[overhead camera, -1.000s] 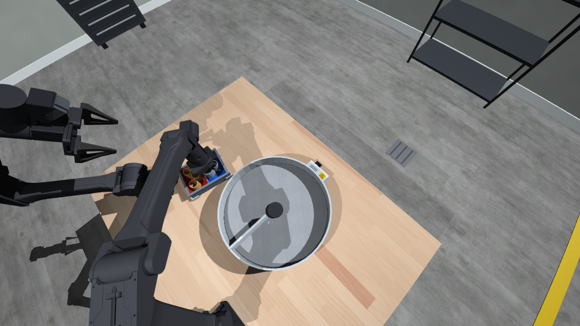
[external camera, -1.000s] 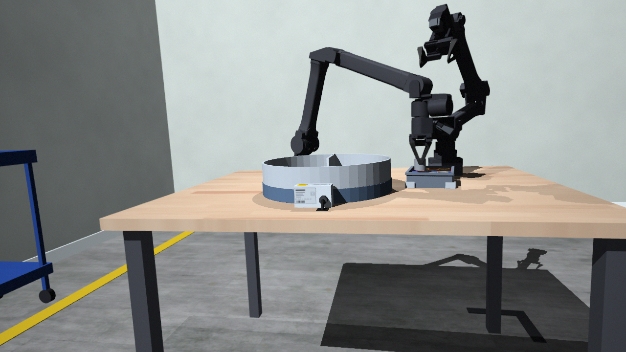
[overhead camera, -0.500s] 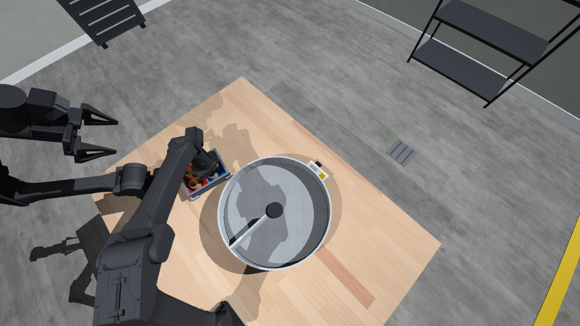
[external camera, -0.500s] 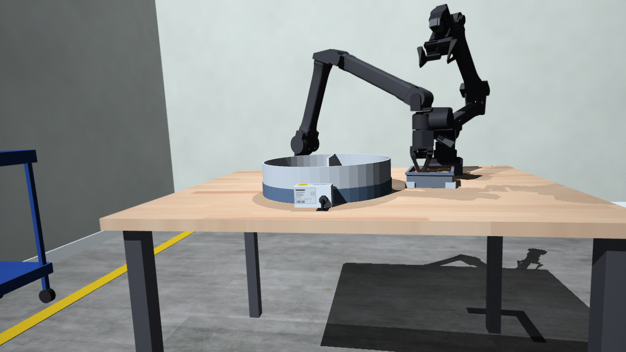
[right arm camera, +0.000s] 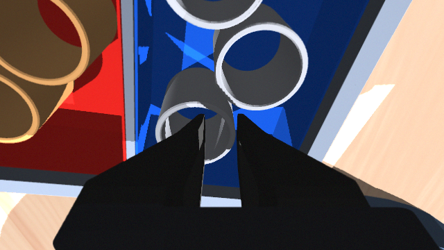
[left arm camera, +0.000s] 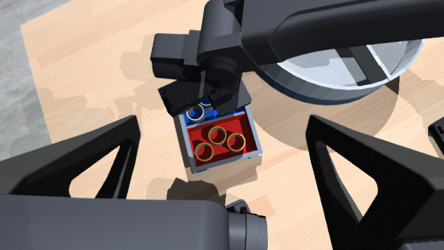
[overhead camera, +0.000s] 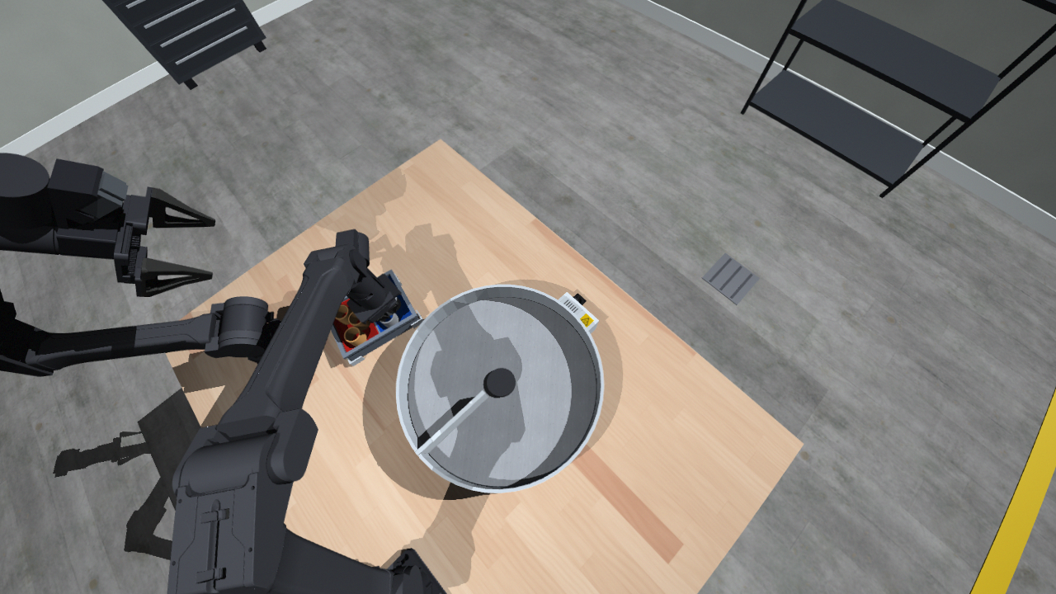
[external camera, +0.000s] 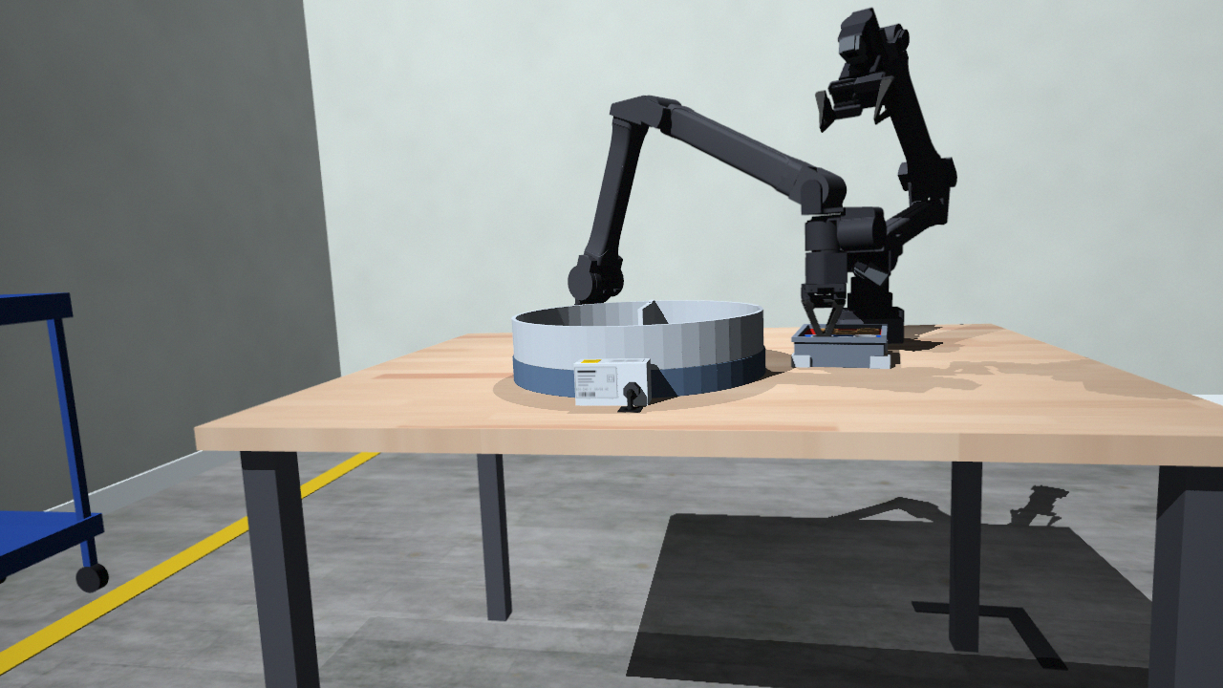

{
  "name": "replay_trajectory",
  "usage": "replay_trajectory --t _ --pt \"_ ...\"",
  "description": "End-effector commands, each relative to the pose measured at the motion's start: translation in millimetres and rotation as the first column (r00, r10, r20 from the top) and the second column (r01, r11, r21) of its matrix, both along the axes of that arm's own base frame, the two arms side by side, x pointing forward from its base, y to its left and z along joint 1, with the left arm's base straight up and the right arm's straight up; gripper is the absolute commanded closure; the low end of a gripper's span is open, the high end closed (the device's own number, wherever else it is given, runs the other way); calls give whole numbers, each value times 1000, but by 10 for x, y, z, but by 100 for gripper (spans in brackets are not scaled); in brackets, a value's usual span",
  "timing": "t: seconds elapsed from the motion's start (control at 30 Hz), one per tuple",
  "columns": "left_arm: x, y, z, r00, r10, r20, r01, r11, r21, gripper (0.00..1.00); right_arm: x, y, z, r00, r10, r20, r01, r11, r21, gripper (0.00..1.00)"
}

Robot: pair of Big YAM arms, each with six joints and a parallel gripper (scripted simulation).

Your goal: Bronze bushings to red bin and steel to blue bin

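blue bin (overhead camera: 407, 313) (left arm camera: 211, 119) (right arm camera: 277, 119) has three steel bushings (overhead camera: 388, 320) (left arm camera: 195, 120) (right arm camera: 260, 87), right gripper (overhead camera: 384, 310) (external camera: 824, 332) (left arm camera: 225, 102) (right arm camera: 220, 116) slightly open at one; red bin (overhead camera: 370, 327) (left arm camera: 250, 129) (right arm camera: 98, 95) alongside, three bronze; left gripper (overhead camera: 214, 248) (external camera: 850, 123) (left arm camera: 223, 116) wide open.
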State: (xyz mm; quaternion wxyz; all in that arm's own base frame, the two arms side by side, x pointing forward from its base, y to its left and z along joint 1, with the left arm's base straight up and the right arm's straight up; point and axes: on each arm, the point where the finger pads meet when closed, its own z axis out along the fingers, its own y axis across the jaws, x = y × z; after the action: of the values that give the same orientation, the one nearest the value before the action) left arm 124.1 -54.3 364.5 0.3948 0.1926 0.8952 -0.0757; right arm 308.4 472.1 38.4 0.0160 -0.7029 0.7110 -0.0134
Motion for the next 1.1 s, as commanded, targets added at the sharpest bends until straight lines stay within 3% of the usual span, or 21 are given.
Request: replay_trajectory --t 0.0,0.37,0.4,0.5,0.57,0.8,0.87,0.97,1.03,1.07 --pt "-17 32 276 999 17 34 -16 1000 -24 0 39 232 377 999 -2 40 -1 998 68 82" --pt "-17 32 276 999 17 34 -16 1000 -24 0 46 280 574 998 -7 54 2 995 95 82" --pt "-17 32 276 999 17 34 -16 1000 -24 0 20 289 378 999 -3 36 0 998 65 82" --pt "-17 32 276 999 17 34 -16 1000 -24 0 10 302 350 999 -1 32 -1 998 59 82" --pt "-17 31 277 999 17 34 -16 1000 -24 0 27 307 662 998 -5 55 -1 995 98 82" --pt "-16 31 278 999 17 35 -16 1000 -25 0 76 258 853 998 -4 59 -2 995 96 82" --pt "-17 32 276 999 17 34 -16 1000 -24 0 38 208 774 998 -48 51 42 994 99 59" --pt "-17 32 276 999 17 34 -16 1000 -24 0 -98 224 819 983 -178 40 168 967 190 25" --pt "-17 32 276 999 17 34 -16 1000 -24 0 -98 224 819 983 -178 40 168 967 190 25" --pt "-17 32 276 999 17 34 -16 1000 -24 0 -125 239 894 974 -226 36 211 948 239 14"
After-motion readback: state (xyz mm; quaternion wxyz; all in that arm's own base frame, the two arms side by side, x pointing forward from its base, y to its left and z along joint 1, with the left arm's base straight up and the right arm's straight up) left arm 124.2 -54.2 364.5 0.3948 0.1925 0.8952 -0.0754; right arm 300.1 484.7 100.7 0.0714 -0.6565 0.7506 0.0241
